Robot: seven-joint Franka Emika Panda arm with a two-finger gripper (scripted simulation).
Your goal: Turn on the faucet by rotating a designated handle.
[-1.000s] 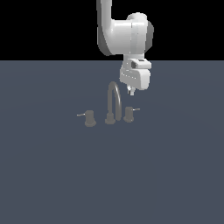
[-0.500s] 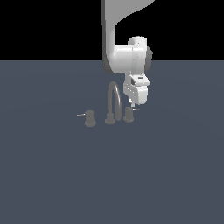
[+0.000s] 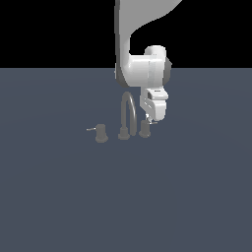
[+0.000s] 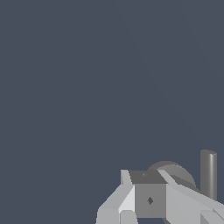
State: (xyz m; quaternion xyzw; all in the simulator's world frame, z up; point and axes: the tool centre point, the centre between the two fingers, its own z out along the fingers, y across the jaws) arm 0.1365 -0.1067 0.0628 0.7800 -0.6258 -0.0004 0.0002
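Faucet [image 3: 127, 117] sits on the flat grey floor [image 3: 59, 197], slightly above centre in the exterior view. Arched spout in the middle on a round base, one knob each side.

Handle [image 3: 144, 129] is the knob at the spout's 3 o'clock, just beside the spout base. Its thin pale lever [image 3: 154, 123] sticks out toward 3 o'clock. Twin knob [image 3: 101, 133] is at the spout's 9 o'clock, farther out, its lever pointing to 9 o'clock.

Arm [image 3: 140, 59] drops in from 12 o'clock, wrist bulk above and right of the spout arch. Gripper [image 3: 147, 118] hangs right over the handle, tips at or just above the knob top, roughly where the lever meets it. Contact or a small gap: can't call it at this resolution.

Wrist view: grey finger [image 4: 148, 199] block fills the lower edge, the handle's round top [image 4: 175, 171] partly hidden behind it. A dark upright cylinder [image 4: 208, 174] stands just beside that; probably part of the faucet, not sure which part. Rest of the frame is bare floor.

Claw opening: cannot tell. The exterior view is too small to show any gap, and the wrist view shows only one finger body. Nothing visibly clamped between the fingers.
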